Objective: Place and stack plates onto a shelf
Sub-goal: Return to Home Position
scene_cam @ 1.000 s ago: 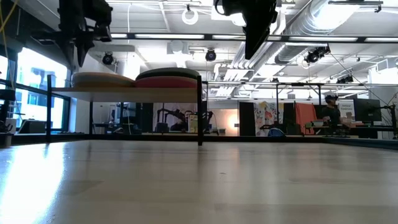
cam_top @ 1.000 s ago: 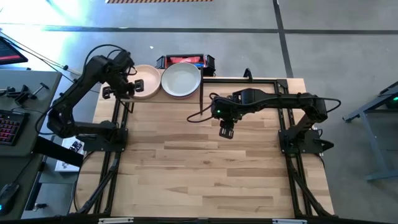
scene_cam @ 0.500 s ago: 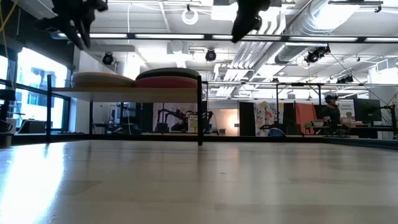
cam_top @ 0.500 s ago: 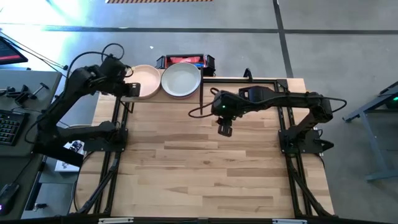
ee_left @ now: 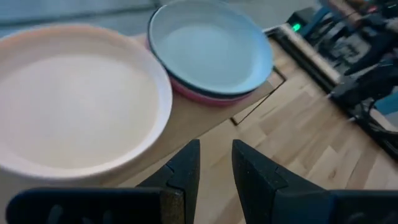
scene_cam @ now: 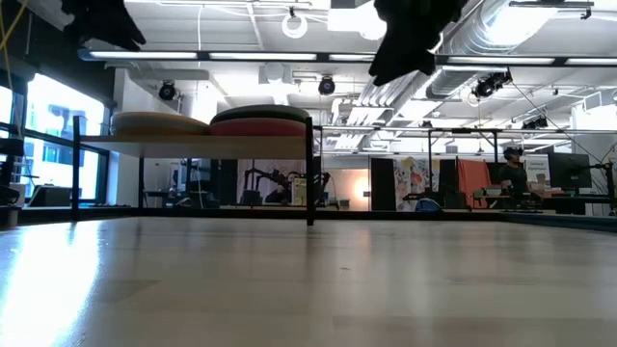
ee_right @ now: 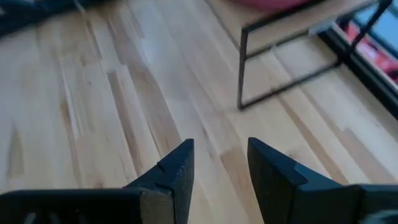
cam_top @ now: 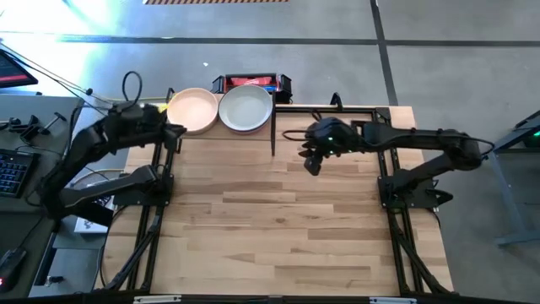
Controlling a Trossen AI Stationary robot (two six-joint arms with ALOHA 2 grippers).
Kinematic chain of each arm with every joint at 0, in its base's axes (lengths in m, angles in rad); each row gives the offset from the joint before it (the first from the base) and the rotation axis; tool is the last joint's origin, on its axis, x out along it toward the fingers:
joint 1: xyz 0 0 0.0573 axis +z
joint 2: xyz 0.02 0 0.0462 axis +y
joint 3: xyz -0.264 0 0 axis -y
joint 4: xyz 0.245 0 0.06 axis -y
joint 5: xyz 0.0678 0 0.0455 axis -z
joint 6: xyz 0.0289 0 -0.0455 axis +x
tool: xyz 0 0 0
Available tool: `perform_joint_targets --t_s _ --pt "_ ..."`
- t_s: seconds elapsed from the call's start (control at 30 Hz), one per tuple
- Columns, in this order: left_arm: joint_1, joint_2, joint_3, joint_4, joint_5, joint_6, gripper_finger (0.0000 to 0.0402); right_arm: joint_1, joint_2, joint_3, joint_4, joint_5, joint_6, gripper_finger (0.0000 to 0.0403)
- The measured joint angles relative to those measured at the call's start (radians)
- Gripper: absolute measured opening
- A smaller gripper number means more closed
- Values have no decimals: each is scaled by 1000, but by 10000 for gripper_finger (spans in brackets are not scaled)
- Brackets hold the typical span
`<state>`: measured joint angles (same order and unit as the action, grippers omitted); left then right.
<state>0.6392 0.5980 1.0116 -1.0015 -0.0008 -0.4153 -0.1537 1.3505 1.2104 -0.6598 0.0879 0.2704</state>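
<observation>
Two stacks of round, shallow matte plates are sitting side by side at the table's far edge in the high view. One is topped by a peach plate (cam_top: 191, 111), the other by a pale off-white plate (cam_top: 245, 109). The left gripper (cam_top: 175, 133) is hovering just beside the peach plate, and the right gripper (cam_top: 310, 165) is hanging over the striped wooden tabletop (cam_top: 278, 228), apart from the stacks. We are judging stacking complete and the homing step in hand; the next move calls for both arms to fold back without brushing a rim.

In the low view, the plain light-wood shelf (scene_cam: 193, 145) is carrying both stacks on thin dark legs (scene_cam: 310, 183).

In the left wrist view, the dark fingers (ee_left: 185, 168) are standing narrowly parted, gripping nothing, and the pale plate is resting on a pink plate (ee_left: 202, 97).

In the right wrist view, the fingers (ee_right: 177, 171) are standing wider apart, empty, over smooth plank grain.
</observation>
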Motion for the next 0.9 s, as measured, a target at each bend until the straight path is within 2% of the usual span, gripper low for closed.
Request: perform_joint_targets --t_s 0.2,0.37,0.63,0.77,0.9 --pt "-9 -162 -217 221 43 103 83 5 -156 -203 256 52 -15 128" --pt "-9 -240 -388 414 159 195 83 2 -272 -361 395 66 -11 128" --pt "-9 -260 -589 783 333 210 83 -36 -446 -551 489 67 -2 128" --pt "-9 -256 -673 927 373 192 83 -82 -550 -634 497 69 17 128" --pt "-9 -254 -743 1004 385 181 83 -109 -658 -722 521 68 18 128"
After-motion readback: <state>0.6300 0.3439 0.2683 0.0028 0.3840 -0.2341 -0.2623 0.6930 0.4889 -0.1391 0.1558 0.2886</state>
